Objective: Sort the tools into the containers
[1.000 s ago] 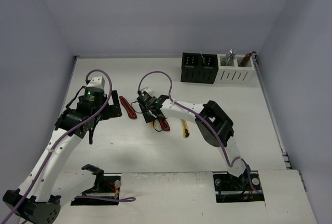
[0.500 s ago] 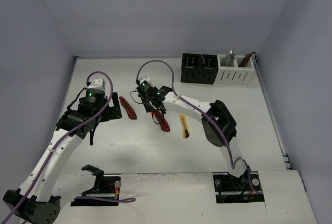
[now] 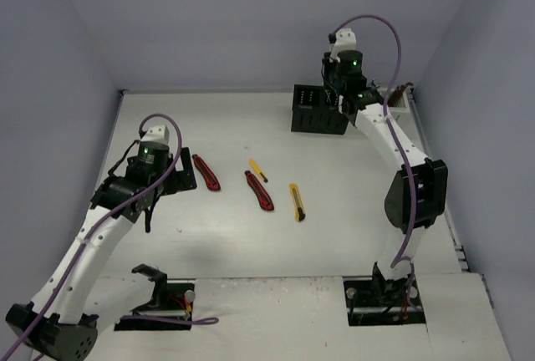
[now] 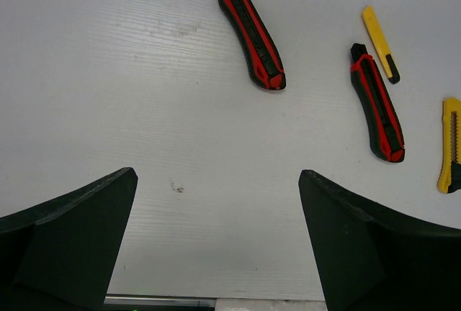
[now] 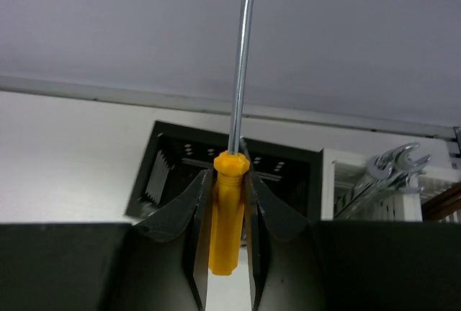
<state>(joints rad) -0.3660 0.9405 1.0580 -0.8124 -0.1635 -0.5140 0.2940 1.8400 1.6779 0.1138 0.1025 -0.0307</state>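
Bench (image 3: pixel 351 211): red-black knives (image 4: pixel 378 102) and yellow knives (image 4: pixel 379 43) are being carried, lying apart.
Black box (image 5: pixel 288 167): is being overhung by the right tool (image 5: pixel 229 178).
Right tool: is being kept clamped on the orange screwdriver (image 5: pixel 229 214), shaft upward.
Left tool (image 4: pixel 217 178): is being held apart above the bench.

You see the orange-handled screwdriver (image 5: pixel 229 214) pinched in the right gripper (image 5: pixel 229 181) over the black box (image 3: pixel 318 119) — silver wrenches (image 5: pixel 392 167) stand in the white box (image 5: pixel 335 196). Red-black knife (image 3: pixel 206 172), second red-black knife (image 3: pixel 259 190), short yellow knife (image 3: pixel 258 170) and longer yellow knife (image 3: pixel 297 201) lie flat, apart.
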